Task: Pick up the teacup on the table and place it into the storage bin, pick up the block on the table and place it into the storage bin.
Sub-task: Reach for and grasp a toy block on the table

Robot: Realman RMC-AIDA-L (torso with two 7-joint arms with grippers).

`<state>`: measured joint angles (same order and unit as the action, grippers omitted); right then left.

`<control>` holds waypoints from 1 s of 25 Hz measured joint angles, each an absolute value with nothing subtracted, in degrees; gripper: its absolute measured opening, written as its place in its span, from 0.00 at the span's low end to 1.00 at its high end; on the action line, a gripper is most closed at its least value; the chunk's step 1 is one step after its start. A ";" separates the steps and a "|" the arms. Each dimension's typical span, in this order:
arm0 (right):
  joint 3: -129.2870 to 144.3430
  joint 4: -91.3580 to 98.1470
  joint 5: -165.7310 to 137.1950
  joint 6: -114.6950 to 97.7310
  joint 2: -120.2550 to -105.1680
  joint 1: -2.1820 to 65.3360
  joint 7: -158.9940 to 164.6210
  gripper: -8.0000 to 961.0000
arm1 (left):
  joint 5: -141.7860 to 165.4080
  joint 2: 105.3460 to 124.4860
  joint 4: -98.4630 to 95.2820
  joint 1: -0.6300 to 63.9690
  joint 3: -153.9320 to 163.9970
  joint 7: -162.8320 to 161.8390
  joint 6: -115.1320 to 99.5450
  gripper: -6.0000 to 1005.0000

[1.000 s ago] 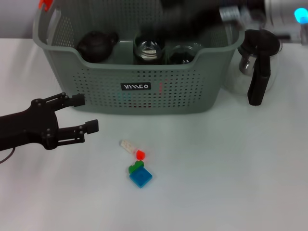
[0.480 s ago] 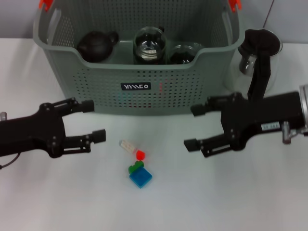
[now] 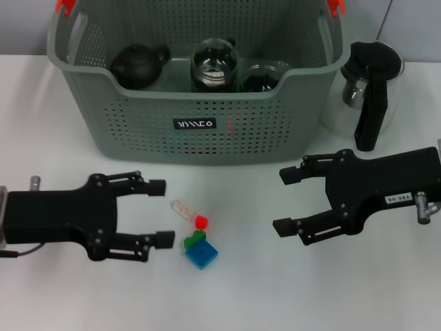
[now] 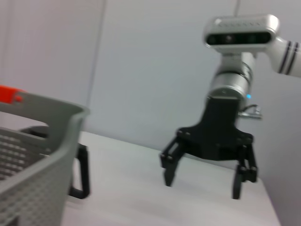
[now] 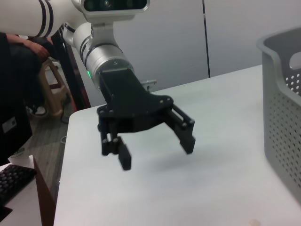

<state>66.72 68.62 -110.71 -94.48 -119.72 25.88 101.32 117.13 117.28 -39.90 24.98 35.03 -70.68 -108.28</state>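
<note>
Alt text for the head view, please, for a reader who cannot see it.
Two open black pincers hover over a white table: the left pincer beside a small cluster of blocks, the right pincer farther off. Behind them the grey-green storage bin holds a dark teapot and glassware; a glass pitcher stands beside the bin.

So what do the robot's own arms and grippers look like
Both grippers, left gripper and right gripper, are matte black, each with two slim linkage fingers ending in small blocky pads. The right one carries a small white label with dark print, and a metal fitting at its wrist. From the wrist views, each arm is white with black bands, then a silver cylinder with a small lit indicator.
</note>
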 joint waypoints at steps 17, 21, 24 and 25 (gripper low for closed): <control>62.95 68.62 -114.64 -94.41 -119.82 30.69 104.74 0.96 | 132.16 118.71 -54.68 32.40 42.31 -88.97 -103.54 0.86; 62.94 68.60 -114.69 -94.12 -120.03 31.25 105.68 0.96 | 137.89 119.96 -55.67 34.55 43.56 -93.03 -99.84 0.86; 62.93 68.56 -114.68 -93.73 -120.06 31.68 106.67 0.96 | 139.25 120.96 -56.38 35.21 43.72 -95.82 -98.45 0.86; 62.92 68.56 -114.68 -93.57 -120.06 31.78 106.90 0.96 | 139.34 121.22 -56.76 35.24 43.90 -96.74 -97.97 0.86</control>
<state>62.92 68.56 -114.68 -93.57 -120.06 31.78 106.90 139.34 121.22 -56.76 35.24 43.90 -96.74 -97.97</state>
